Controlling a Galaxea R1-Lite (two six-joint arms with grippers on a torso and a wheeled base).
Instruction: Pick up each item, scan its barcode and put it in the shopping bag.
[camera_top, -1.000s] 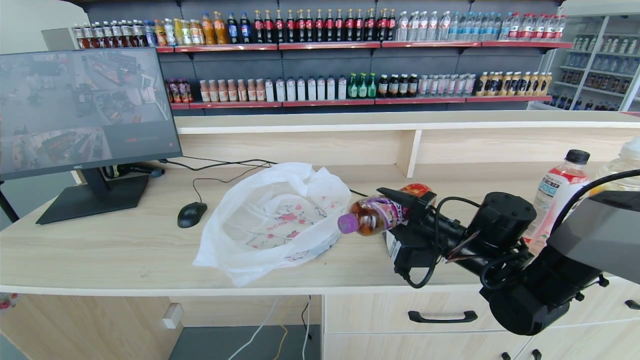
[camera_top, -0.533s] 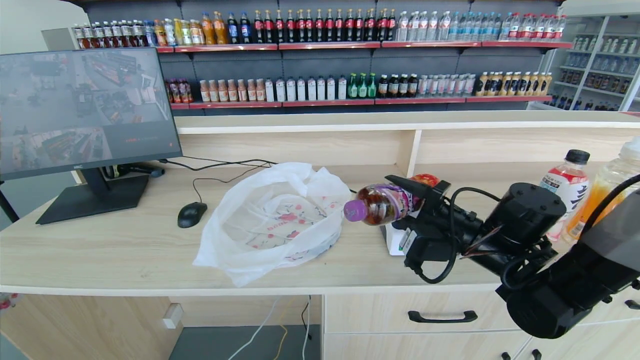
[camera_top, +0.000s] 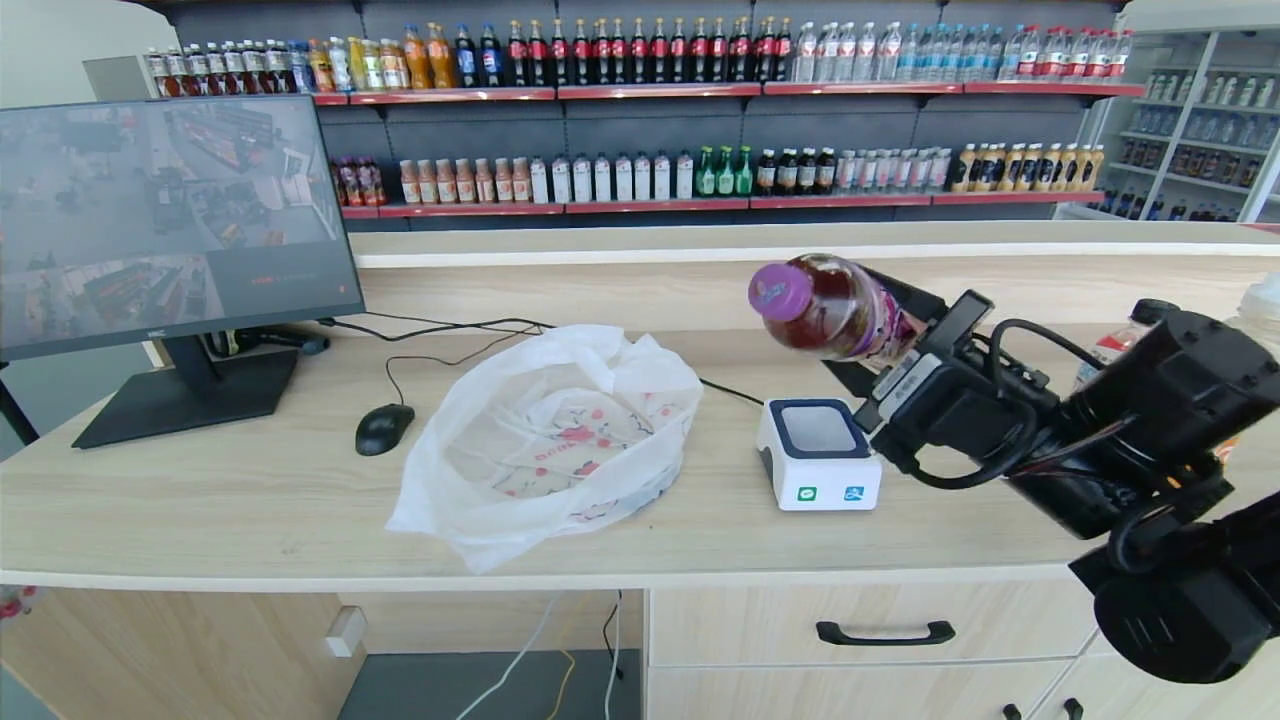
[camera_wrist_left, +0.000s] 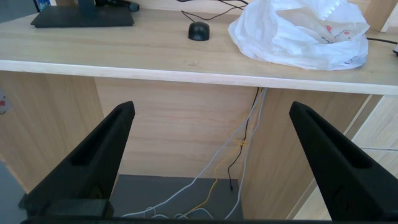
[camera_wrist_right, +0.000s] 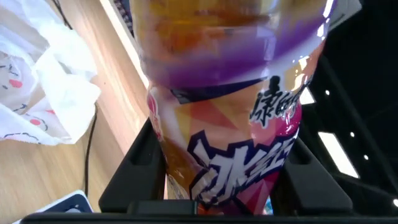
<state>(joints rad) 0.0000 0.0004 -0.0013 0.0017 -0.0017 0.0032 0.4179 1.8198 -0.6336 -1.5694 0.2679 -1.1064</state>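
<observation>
My right arm has lifted the bottle (camera_top: 835, 305) up and away from the rim of the shopping bag (camera_top: 550, 440), where it hung a second ago, and the scanner (camera_top: 818, 452) it was covering now stands in plain sight on the worktop (camera_top: 250, 500). The right gripper (camera_top: 875, 335) is clenched on the bottle's lower half, holding it tilted well above the worktop, up and just behind the scanner, with the purple cap aimed left and toward my head camera. From the right wrist camera, the bottle (camera_wrist_right: 230, 124) sits between the two black fingers of the gripper (camera_wrist_right: 224, 180), label facing the lens, amber drink above the purple band.

The white bag lies slumped and open-mouthed on the worktop, just left of the scanner and apart from it. A black mouse (camera_top: 384, 428) sits left of the bag, with a monitor (camera_top: 170, 220) on its stand farther left. Behind my right arm, at the worktop's right end, a black-capped bottle (camera_top: 1130, 330) shows partly.

My left gripper (camera_wrist_left: 211, 109) hangs released, fingers spread wide with nothing between them, low in front of the worktop's edge. Past it the left wrist camera catches the bag (camera_wrist_left: 298, 34), the mouse (camera_wrist_left: 199, 31) and loose cables (camera_wrist_left: 242, 143) dangling under the worktop.
</observation>
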